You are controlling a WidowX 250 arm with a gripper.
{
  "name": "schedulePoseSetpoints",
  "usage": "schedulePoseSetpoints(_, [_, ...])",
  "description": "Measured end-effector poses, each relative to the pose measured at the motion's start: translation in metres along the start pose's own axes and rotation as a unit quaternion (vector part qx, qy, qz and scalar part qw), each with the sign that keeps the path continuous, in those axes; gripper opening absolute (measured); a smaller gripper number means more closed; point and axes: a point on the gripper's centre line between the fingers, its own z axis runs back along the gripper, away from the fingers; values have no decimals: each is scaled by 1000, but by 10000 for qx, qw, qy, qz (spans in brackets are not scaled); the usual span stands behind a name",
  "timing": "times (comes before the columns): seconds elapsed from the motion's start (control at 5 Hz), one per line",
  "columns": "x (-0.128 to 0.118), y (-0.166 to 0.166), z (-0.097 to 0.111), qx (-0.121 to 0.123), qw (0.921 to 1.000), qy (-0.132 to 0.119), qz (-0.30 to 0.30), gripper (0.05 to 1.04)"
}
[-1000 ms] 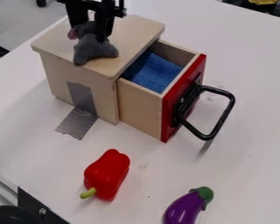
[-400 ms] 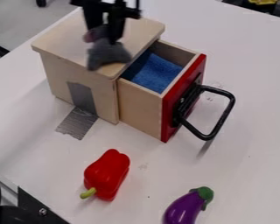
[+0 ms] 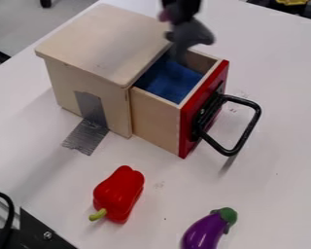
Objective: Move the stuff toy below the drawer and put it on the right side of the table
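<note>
The black tool (image 3: 180, 14), at the top of the frame right of centre, is clamped on the soft grey stuffed toy (image 3: 192, 35), which hangs over the far end of the open wooden drawer (image 3: 156, 118), probably held high to clear its walls. Blue cloth (image 3: 168, 81) lines the drawer. Grey tape (image 3: 90, 109) runs from box (image 3: 96, 39) to counter (image 3: 262, 194), likely as an anchor. The red front (image 3: 190, 124) and black looped handle (image 3: 252, 127) could snag a low pass rightward; the shiny red pepper (image 3: 120, 193) and purple eggplant (image 3: 203, 234), lower down, seem out of the way.
</note>
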Motion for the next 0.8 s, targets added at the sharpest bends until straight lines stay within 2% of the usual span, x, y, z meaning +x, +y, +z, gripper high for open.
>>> schedulePoseSetpoints(0.2, [29, -34, -10, 43, 9999, 42, -91, 308])
schedulePoseSetpoints(0.4, [51, -76, -32, 64, 9995, 101, -291, 308])
schedulePoseSetpoints(0.6, [63, -103, -48, 48, 9990, 51, -443, 308])
schedulePoseSetpoints(0.8, [72, -114, -60, -23, 9990, -141, -428, 308])
